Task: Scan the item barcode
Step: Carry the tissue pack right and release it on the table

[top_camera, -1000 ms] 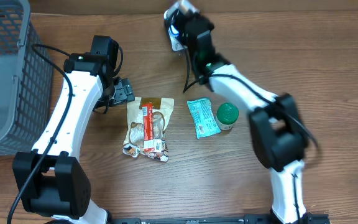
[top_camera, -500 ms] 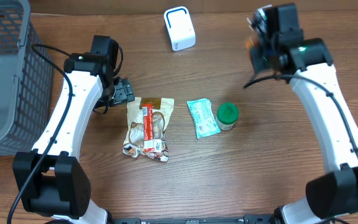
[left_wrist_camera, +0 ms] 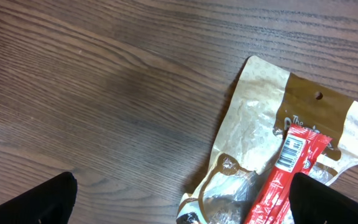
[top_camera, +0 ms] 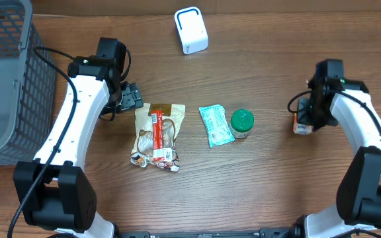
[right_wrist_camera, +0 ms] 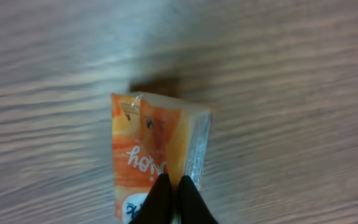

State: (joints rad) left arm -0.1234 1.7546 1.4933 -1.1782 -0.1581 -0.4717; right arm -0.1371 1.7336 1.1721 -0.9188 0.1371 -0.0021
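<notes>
Where the white scanner (top_camera: 191, 30) sits, the table (top_camera: 243, 195) is brown woodgrain

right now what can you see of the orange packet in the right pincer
The orange packet is a small glossy pouch with white lettering, a crimped top seam and a silvery side edge. The right pincer pinches its near end between black fingers. It hangs low over the wooden table, at its right side; whether it touches the wood is unclear.

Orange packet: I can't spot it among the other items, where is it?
Overhead view, right side: the orange packet is pinched in the right gripper, to the right of the green-lidded jar.
</notes>
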